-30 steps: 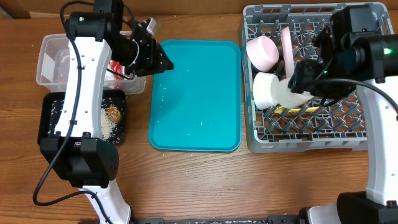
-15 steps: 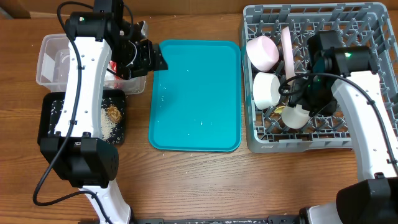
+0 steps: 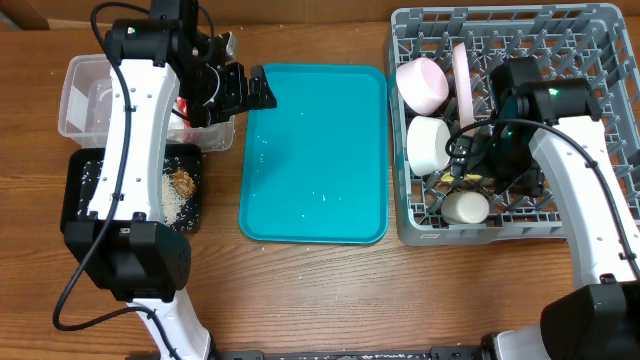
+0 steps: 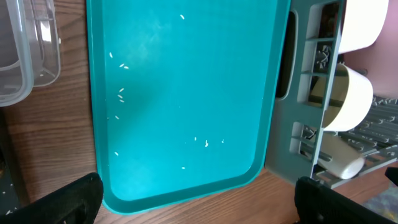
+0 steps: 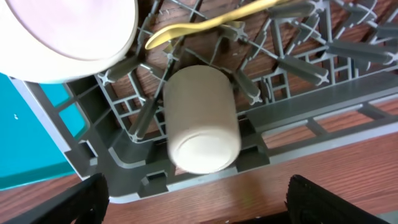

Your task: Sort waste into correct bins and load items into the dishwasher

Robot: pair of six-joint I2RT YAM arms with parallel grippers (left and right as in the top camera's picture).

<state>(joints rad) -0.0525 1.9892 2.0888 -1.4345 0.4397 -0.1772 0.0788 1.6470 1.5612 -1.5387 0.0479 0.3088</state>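
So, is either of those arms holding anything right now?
No, nothing is held. The right gripper is open above the small white cup lying in the dish rack; the left gripper is open at the teal tray's edge.

The left arm [image 3: 130, 130] hides most of the wrapper [image 3: 184, 106] and part of the tub [image 3: 72, 100]; the right-wrist view's edge crops the bowl [image 5: 68, 25].

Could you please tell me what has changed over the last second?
The right gripper lowered the small white cup toward the rack's front edge, laid it on its side and let go; jaws open. The left gripper barely shifted near the teal tray's corner. Pink bowl, white bowl and yellow spoon stayed put.
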